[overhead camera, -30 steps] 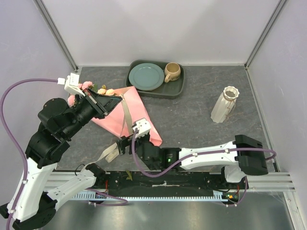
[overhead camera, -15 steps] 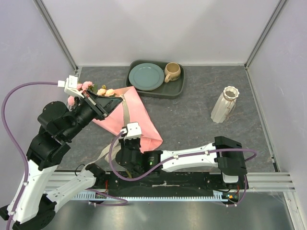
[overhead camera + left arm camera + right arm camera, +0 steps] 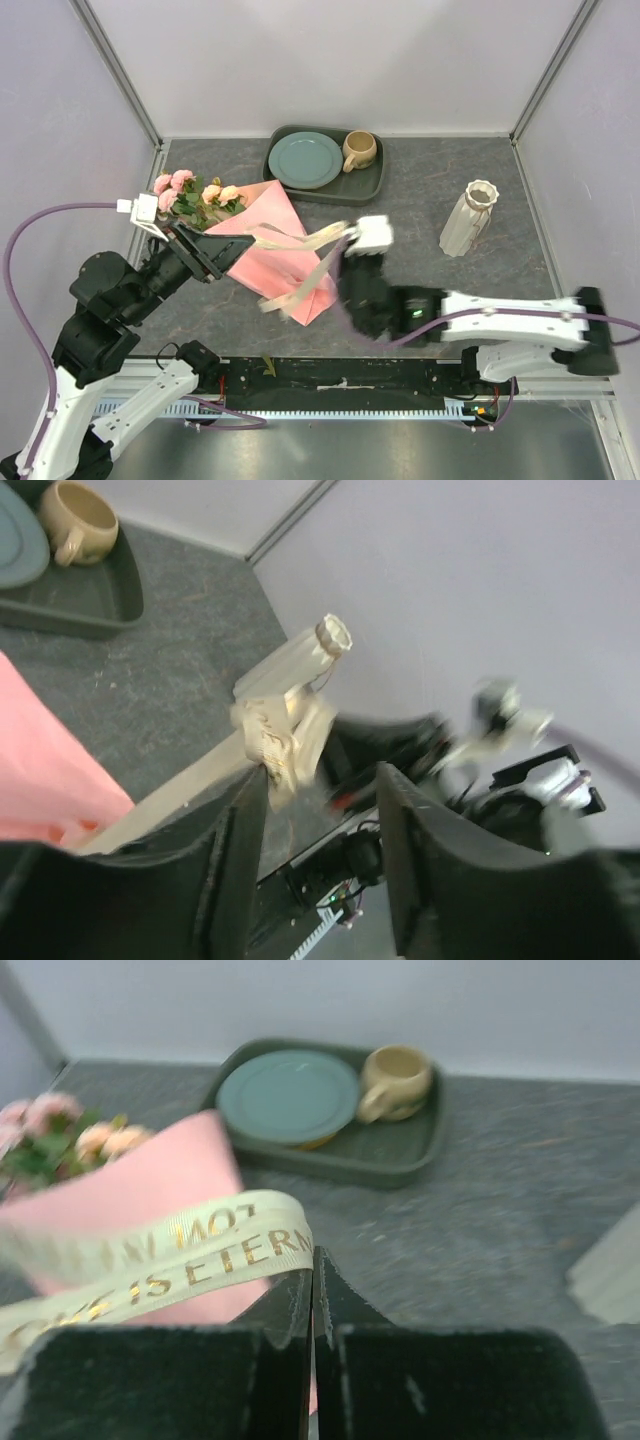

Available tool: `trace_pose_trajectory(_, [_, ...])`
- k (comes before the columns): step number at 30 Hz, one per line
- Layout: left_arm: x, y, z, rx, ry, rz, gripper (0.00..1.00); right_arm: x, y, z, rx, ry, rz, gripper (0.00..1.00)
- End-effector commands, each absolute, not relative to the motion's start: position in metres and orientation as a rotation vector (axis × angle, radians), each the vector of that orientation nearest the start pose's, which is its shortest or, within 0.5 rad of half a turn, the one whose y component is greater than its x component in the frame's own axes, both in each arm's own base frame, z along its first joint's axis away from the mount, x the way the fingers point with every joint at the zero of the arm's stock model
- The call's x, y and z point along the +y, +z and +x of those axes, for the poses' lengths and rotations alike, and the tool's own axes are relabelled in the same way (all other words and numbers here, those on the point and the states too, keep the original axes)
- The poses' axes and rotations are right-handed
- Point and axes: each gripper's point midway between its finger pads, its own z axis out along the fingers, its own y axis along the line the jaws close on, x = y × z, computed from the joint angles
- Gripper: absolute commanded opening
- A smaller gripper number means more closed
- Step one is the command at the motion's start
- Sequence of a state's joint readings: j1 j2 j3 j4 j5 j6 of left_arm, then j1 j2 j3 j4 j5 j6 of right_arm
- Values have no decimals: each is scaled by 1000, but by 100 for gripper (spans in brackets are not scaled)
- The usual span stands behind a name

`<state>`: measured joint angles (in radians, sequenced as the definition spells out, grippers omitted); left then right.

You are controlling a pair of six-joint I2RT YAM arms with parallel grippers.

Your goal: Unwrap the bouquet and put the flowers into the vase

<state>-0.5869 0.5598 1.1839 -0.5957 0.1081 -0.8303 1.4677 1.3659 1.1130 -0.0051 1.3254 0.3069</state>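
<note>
Two changes were recorded across the last second. First, the right gripper (image 3: 312,1260) was clenched on the cream fabric ribbon with gold lettering (image 3: 230,1255). It was carried from the near-left corner of the wrap towards the middle of the grey stone-patterned table (image 3: 410,215). The ribbon was thereby drawn out in a long loose band from the bouquet of pink and peach artificial roses in a cone of salmon-pink paper (image 3: 270,255).

Second, the left gripper (image 3: 320,775), previously closed at the cone's mouth, was released; the ribbon was seen between its fingertips.

The bouquet was left lying on the table, left of centre, with the flowers (image 3: 190,190) exposed at its far-left end. The tie was judged to be loosened while the paper remained wrapped around the stems, so unwrapping was judged only partly done. The tall cream-white ribbed ceramic vase (image 3: 468,218) stood upright, well apart to the right, with no flowers in it.
</note>
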Motion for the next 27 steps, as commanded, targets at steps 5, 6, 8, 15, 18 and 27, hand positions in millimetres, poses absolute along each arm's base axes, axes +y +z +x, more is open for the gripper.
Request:
trace_pose_trajectory(5, [-148, 376, 136, 1761, -1006, 95, 64, 92, 425, 207, 1575, -283, 107, 0])
trace_pose_trajectory(6, [-146, 373, 137, 1762, -985, 94, 65, 71, 448, 202, 1568, -264, 165, 0])
trace_pose_trajectory(8, [-139, 370, 137, 1751, -947, 92, 66, 33, 470, 191, 1565, -251, 237, 0])
trace_pose_trajectory(15, [-135, 365, 134, 1732, -944, 89, 66, -33, 514, 171, 1576, -222, 293, 0])
trace_pose_trajectory(18, [-135, 363, 132, 1732, -950, 90, 66, -19, 501, 176, 1570, -228, 250, 0])
trace_pose_trajectory(27, [-140, 362, 128, 1753, -986, 106, 66, 99, 388, 230, 1592, -249, 141, 0])
